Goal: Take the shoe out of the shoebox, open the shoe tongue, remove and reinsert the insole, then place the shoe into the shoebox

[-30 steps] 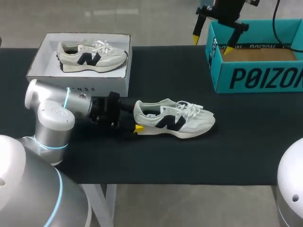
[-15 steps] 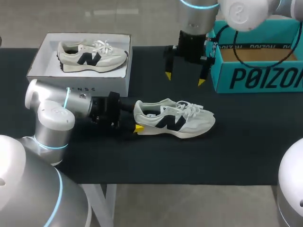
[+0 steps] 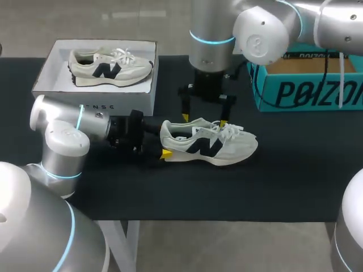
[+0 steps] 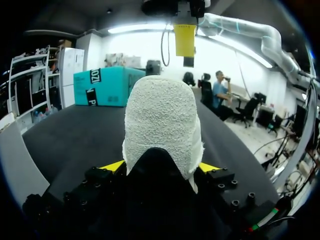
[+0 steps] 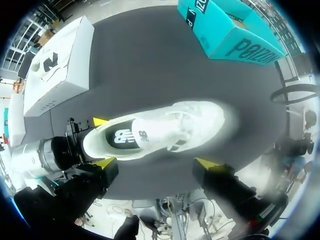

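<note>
Fingers of the left gripper clamp the heel of the white mesh sneaker with black logo, lying on the black table, out of the teal cardboard shoebox. Over its laces the right gripper hovers, fingers spread. Tongue-opening seems in hand; next, lower and pinch the tongue.

The off-white shoe bears a black side mark, and the teal shoebox carries black lettering.

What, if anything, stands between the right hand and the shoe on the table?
Nothing visible. The right hand hangs open directly above the shoe, with only air between them. The left hand clamps the heel, clear of that path.
</note>
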Action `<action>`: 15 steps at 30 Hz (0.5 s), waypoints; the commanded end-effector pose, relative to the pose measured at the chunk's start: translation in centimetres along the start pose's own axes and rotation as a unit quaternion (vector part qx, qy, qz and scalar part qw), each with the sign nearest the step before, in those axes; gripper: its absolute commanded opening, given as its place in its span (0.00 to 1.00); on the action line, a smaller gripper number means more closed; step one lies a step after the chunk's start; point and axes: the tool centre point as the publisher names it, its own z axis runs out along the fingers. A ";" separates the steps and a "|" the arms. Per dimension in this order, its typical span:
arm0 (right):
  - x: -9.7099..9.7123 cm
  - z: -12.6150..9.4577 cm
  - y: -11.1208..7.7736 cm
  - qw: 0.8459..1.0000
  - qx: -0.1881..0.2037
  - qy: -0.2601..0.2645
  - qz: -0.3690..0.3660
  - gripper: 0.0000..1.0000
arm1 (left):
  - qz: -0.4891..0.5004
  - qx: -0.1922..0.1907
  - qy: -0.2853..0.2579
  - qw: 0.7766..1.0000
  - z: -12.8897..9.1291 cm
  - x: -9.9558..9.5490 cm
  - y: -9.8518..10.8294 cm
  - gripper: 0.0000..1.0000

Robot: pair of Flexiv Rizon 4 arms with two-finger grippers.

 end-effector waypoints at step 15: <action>2.6 6.4 0.7 0.996 -0.018 -0.083 -0.022 1.00 | 0.000 0.001 -0.001 1.000 0.2 -0.1 0.1 0.00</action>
